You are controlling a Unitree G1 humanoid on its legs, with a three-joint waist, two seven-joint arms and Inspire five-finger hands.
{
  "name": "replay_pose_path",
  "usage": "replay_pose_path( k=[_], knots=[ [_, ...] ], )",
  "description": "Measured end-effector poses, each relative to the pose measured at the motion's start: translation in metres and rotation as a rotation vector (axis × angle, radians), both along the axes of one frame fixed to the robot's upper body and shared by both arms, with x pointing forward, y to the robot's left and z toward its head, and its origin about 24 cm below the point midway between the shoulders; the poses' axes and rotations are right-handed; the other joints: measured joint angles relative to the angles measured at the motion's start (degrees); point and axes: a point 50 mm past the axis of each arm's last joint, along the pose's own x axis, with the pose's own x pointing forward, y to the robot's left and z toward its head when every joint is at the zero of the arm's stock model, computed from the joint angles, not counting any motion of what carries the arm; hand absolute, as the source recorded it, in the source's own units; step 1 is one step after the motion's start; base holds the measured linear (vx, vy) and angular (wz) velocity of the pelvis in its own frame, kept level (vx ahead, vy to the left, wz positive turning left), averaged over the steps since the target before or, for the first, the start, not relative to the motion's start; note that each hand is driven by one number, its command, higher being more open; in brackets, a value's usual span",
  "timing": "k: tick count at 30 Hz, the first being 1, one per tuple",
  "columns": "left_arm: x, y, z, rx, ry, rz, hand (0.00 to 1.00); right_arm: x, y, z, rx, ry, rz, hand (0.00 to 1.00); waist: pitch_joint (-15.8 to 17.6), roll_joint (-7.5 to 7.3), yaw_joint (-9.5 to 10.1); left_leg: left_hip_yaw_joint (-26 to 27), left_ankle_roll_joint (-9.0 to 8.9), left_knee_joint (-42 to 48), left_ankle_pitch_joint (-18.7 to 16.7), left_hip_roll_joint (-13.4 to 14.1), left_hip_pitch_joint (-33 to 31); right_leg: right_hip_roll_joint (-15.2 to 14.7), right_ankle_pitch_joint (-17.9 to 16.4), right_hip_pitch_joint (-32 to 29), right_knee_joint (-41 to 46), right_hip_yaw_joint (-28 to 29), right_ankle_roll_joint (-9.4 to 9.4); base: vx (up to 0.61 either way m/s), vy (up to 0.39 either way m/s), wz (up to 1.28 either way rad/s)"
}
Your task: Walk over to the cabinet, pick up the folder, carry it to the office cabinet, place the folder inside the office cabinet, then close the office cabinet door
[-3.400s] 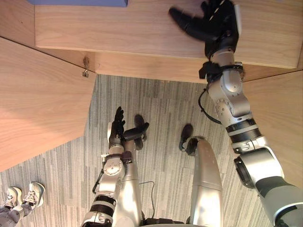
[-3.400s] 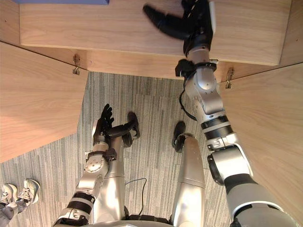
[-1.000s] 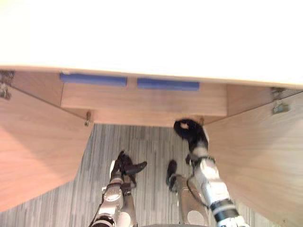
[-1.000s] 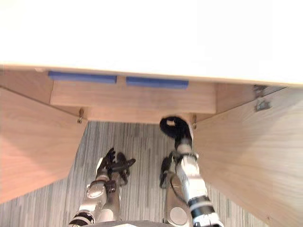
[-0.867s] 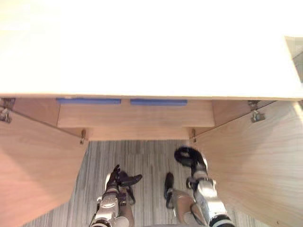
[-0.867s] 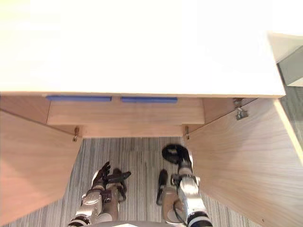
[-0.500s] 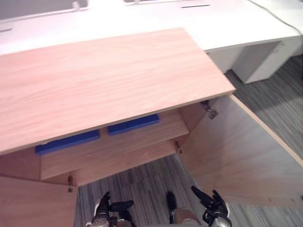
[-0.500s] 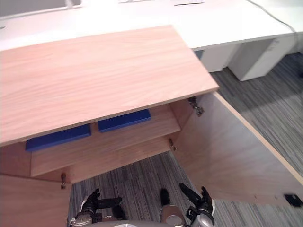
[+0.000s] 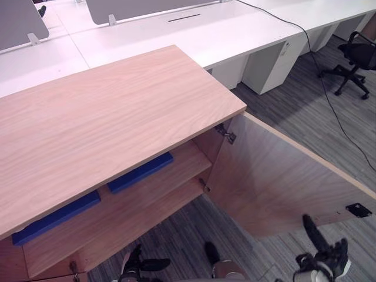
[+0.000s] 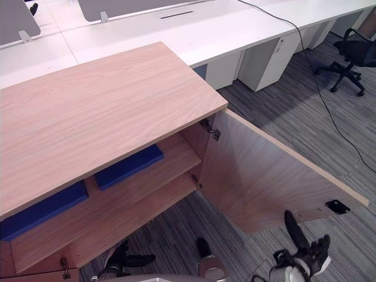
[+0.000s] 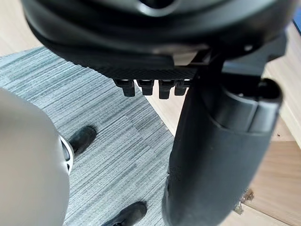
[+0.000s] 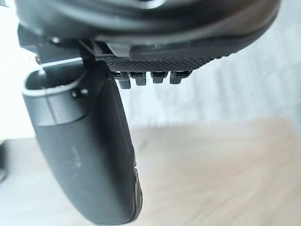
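The folders are two, both blue, and both lie flat on the upper shelf (image 9: 154,191) inside the office cabinet (image 9: 106,117). The right folder (image 9: 140,172) and the left folder (image 9: 56,217) lie end to end with a small gap between them. The long axis of each one runs along the front edge of the shelf, so each shows its long side to the open front. I cannot tell which end is the spine. The wooden top of the cabinet hangs over them and hides their back parts, so only a front strip of each is seen.

The right door (image 9: 276,182) stands wide open on its hinges (image 9: 225,134), with a small black plate (image 9: 358,210) near its far corner. The left door of the cabinet is cut off by the bottom of the head views.

The left robot hand (image 9: 136,265) is low over the grey carpet (image 9: 176,241) in front of the cabinet, with fingers straight, thumb out to the side, and nothing in it. The right robot hand (image 9: 329,262) is just beside the outer edge of the open door, its fingers spread apart and empty; I cannot tell if it touches the door.

Behind the cabinet there are long white counters (image 9: 194,35), and an office chair (image 9: 361,56) stands at the far right.
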Motion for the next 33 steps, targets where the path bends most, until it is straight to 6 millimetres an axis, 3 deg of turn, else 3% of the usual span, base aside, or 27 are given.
replay_pose_path(
  k=[2, 3, 4, 5, 6, 8, 12, 13, 14, 15, 16, 18, 19, 22, 26, 33],
  knots=[
    [0.003, -0.004, 0.001, -0.007, -0.017, -0.01, 1.0, 0.009, -0.002, 0.006, -0.02, -0.031, 0.006, 1.0, 0.39, 0.49, 0.28, -0.64, 0.0, 6.39, -3.29, 1.89, -2.26, 0.29, -0.53, -0.24, 1.15, 0.13, 0.21, 0.05, -0.096, -0.01],
    [0.004, -0.004, 0.002, -0.007, -0.029, -0.011, 1.0, 0.013, -0.003, 0.008, -0.03, -0.034, 0.022, 1.0, 0.59, 0.85, 0.77, -3.54, 0.11, 12.67, -5.94, 3.51, -4.83, 1.04, -0.7, -1.08, 2.43, 0.93, 0.23, 0.02, -0.107, -0.38],
    [0.007, -0.003, 0.004, -0.005, -0.046, -0.011, 1.0, 0.021, -0.003, 0.012, -0.042, -0.044, 0.04, 1.0, 0.81, 1.21, 1.72, -11.16, 0.25, 17.82, -8.34, 4.67, -7.74, 2.08, -0.71, -2.42, 3.34, 2.11, 0.21, 0.01, -0.108, -0.56],
    [0.008, -0.003, 0.004, -0.005, -0.054, -0.01, 1.0, 0.025, -0.004, 0.014, -0.049, -0.052, 0.047, 1.0, 1.1, 1.56, 2.11, -15.07, -0.17, 19.54, -9.64, 4.98, -8.82, 2.62, -0.74, -2.81, 3.54, 2.74, 0.26, -0.02, -0.063, -0.71],
    [0.012, -0.006, 0.005, -0.011, -0.063, -0.01, 1.0, 0.033, -0.006, 0.02, -0.073, -0.065, 0.073, 1.0, 2.32, 2.77, 2.39, -20.97, -0.92, 21.31, -12.53, 5.48, -9.39, 3.69, -0.77, -2.88, 3.73, 3.23, 0.51, -0.05, 0.027, -0.43],
    [0.017, -0.008, 0.006, -0.015, -0.075, -0.025, 1.0, 0.035, -0.007, 0.022, -0.089, -0.057, 0.093, 1.0, 3.3, 2.46, 2.39, -21.72, -0.41, 22.41, -13.27, 5.12, -9.64, 3.72, -0.85, -3.26, 4.84, 3.42, 0.63, -0.09, 0.051, -0.14],
    [0.027, 0.002, 0.011, 0.014, -0.114, -0.03, 1.0, 0.058, -0.005, 0.035, -0.13, -0.095, 0.151, 1.0, 4.78, -0.04, 3.26, -19.13, 0.99, 25.02, -13.15, 3.83, -13.58, 2.79, 1.99, -7.69, 4.33, 6.01, 1.92, -0.15, 0.045, -0.29],
    [0.029, 0.003, 0.012, 0.016, -0.12, -0.026, 1.0, 0.062, -0.004, 0.036, -0.137, -0.098, 0.162, 1.0, 4.83, 0.22, 3.34, -18.83, 1.43, 25.19, -12.92, 3.88, -14.16, 2.86, 2.81, -8.45, 4.49, 5.16, 1.38, -0.16, -0.04, -0.37],
    [0.031, 0.004, 0.013, 0.019, -0.125, 0.001, 1.0, 0.069, 0.0, 0.038, -0.139, -0.108, 0.197, 1.0, 5.71, 0.2, 4.24, -17.38, 2.46, 23.47, -11.07, 5.67, -14.58, 2.92, 4.39, -9.37, 4.53, -0.69, -2.61, -0.11, -0.055, -0.25],
    [0.032, 0.005, 0.013, 0.019, -0.129, 0.005, 1.0, 0.07, 0.001, 0.038, -0.138, -0.108, 0.201, 1.0, 6.06, 0.15, 4.36, -17.36, 2.35, 23.27, -10.77, 5.76, -14.34, 3.01, 3.24, -9.78, 6.79, -2.06, -3.03, -0.11, -0.076, -0.16],
    [0.034, 0.005, 0.014, 0.016, -0.138, 0.026, 1.0, 0.069, 0.003, 0.035, -0.129, -0.097, 0.202, 1.0, 6.48, -0.15, 4.85, -17.6, 1.92, 22.31, -9.97, 5.9, -13.3, 2.46, -3.5, -10.55, 16.5, -7.65, -4.24, -0.05, -0.06, 0.09],
    [0.034, 0.01, 0.014, 0.032, -0.135, 0.02, 1.0, 0.063, 0.006, 0.031, -0.136, -0.073, 0.221, 1.0, 6.11, -1.02, 4.88, -18.65, 0.99, 21.44, -9.54, 4.61, -12.06, 0.7, -6.28, -7.86, 16.18, -11.58, -2.45, -0.06, -0.072, 0.08],
    [0.032, 0.009, 0.013, 0.03, -0.126, 0.02, 1.0, 0.064, 0.012, 0.033, -0.155, -0.073, 0.264, 1.0, 5.9, -0.54, 4.62, -19.8, 0.62, 19.46, -8.86, 4.15, -11.84, 1.1, -4.84, -6.71, 12.1, -11.94, -1.75, -0.05, -0.048, -0.04],
    [0.029, 0.008, 0.011, 0.028, -0.104, 0.015, 1.0, 0.058, 0.032, 0.034, -0.182, -0.067, 0.36, 1.0, 5.7, -0.19, 4.44, -22.4, 0.1, 13.89, -6.19, 3.53, -10.75, 2.75, 0.43, -4.1, 3.48, -11.19, -2.3, -0.02, -0.06, -0.21],
    [0.027, 0.006, 0.009, 0.038, -0.08, -0.02, 1.0, 0.041, 0.062, 0.033, -0.191, -0.059, 0.466, 1.0, 5.76, -0.28, 3.55, -22.41, 0.11, 10.76, -4.65, 3.53, -7.83, 3.92, 2.47, -2.07, 0.29, -10.12, -2.71, 0.01, -0.047, -0.24],
    [0.031, -0.003, 0.005, 0.077, -0.018, -0.162, 1.0, -0.007, 0.107, 0.029, -0.204, 0.046, 0.67, 1.0, 5.65, -0.73, 1.51, -20.55, -0.05, 9.51, -4.55, 3.39, -4.9, 4.25, 4.35, 0.63, -2.75, -7.98, -2.61, -0.01, 0.018, -0.17]
  ],
)
